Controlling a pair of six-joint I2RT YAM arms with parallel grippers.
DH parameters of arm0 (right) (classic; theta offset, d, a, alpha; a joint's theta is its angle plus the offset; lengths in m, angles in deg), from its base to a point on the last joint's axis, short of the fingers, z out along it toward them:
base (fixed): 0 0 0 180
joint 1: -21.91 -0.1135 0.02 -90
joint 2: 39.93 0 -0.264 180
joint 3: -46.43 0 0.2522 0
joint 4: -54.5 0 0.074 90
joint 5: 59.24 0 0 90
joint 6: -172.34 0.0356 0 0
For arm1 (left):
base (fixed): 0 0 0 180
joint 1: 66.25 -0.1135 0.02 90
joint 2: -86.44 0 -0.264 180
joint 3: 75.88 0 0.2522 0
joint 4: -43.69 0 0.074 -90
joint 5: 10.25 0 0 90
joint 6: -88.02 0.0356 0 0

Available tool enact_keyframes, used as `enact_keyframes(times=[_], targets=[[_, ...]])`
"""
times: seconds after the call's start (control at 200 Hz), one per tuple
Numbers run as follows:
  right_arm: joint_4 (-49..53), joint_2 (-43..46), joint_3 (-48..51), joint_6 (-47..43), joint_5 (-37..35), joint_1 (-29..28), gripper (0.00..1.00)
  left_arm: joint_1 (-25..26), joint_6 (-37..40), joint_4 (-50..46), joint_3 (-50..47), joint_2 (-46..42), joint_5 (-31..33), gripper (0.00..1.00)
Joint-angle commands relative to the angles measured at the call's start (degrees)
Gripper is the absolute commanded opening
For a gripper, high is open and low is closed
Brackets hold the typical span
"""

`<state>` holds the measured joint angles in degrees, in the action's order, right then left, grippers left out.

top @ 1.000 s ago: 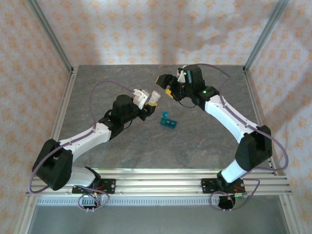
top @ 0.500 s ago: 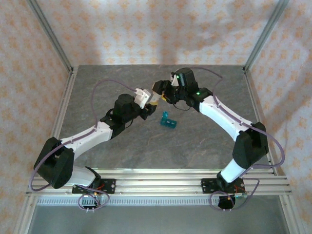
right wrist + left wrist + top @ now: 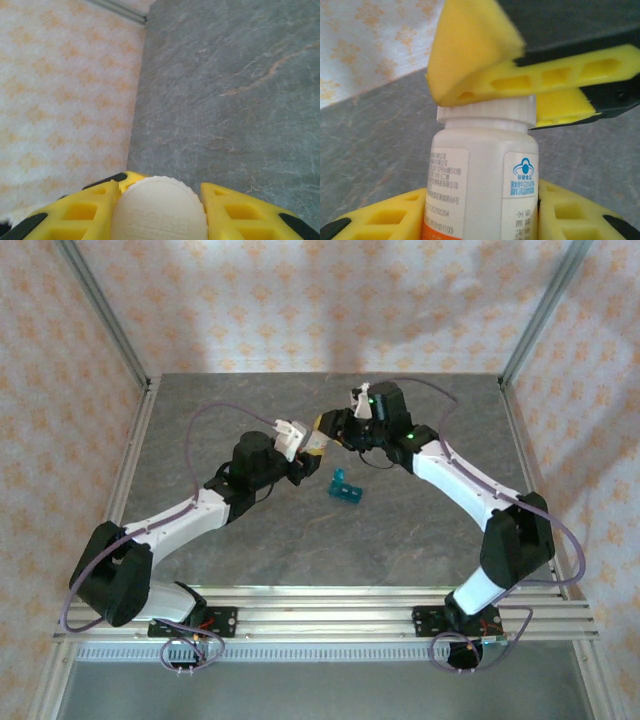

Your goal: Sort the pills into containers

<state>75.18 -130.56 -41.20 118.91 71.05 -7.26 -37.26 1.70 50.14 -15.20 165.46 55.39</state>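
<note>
Since a second ago the right gripper (image 3: 159, 195) has swung in toward the left arm and drawn its jaws together. They now sit against both sides of the ribbed white cap (image 3: 485, 111) and appear to hold it. The left gripper (image 3: 482, 220) has not shifted. Its jaws are partly closed around the body of the white bottle (image 3: 480, 175), gripping it on the label, with the cap end pointing at the other arm.

The main risk is in the twist. If the left jaws hold too loosely, the whole bottle will likely turn with the cap and nothing will open. From the left wrist, the right fingers seem to catch only the upper rim of the cap, so they could slide off the ridges. Should the cap come free suddenly while the bottle is raised and leaning, pills could spill across the table (image 3: 420, 530).

The teal pill box (image 3: 345, 486) lies on the table, a little nearer the arm bases than the two grippers and well apart from both sets of jaws. Neither gripper touches it. Whether its lids are open is too small to tell from above.
</note>
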Motion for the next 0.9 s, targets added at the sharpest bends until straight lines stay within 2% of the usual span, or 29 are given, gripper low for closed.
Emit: enact_keyframes(times=[0.0, 0.085, 0.175, 0.21, 0.3, 0.36, 0.591, 0.681, 0.896], targets=[[-9.1, 2.1, 3.0, -7.8, 6.1, 3.2, 0.39, -1.7, -7.0, 6.2, 1.5, -1.3, -11.5, 0.0], [-10.1, 2.1, 3.3, -8.6, 9.2, 4.4, 0.4, -2.3, -9.9, 8.0, 1.4, -1.2, -15.2, 0.0], [-9.9, 2.3, 2.6, -7.7, 10.3, 4.5, 0.44, -2.3, -10.0, 7.7, 1.5, -1.2, -15.1, 0.0], [-9.5, 2.6, 2.2, -7.2, 10.0, 4.4, 0.49, -2.3, -9.3, 7.2, 1.4, -1.3, -14.5, 0.0], [-6.9, 4.3, 1.4, -6.6, 6.7, 4.4, 0.74, -2.3, -7.1, 5.1, 1.4, -1.2, -12.0, 0.0], [-4.2, 5.4, 0.6, -6.4, 4.3, 4.5, 0.79, -2.3, -5.5, 3.8, 1.3, -1.4, -9.9, 0.0], [8.8, 5.0, -3.8, -0.6, -5.4, 4.6, 0.82, -1.3, 1.0, 0.7, 0.4, -2.6, -1.6, 0.0], [11.2, 3.8, -4.9, 2.6, -6.1, 4.5, 0.82, -0.6, 2.9, -0.3, 0.5, -2.8, 0.7, 0.0], [9.9, 2.4, -5.4, 5.3, -6.5, 1.9, 0.82, 0.4, 4.7, -1.2, 1.1, -2.0, 2.6, 0.0]])
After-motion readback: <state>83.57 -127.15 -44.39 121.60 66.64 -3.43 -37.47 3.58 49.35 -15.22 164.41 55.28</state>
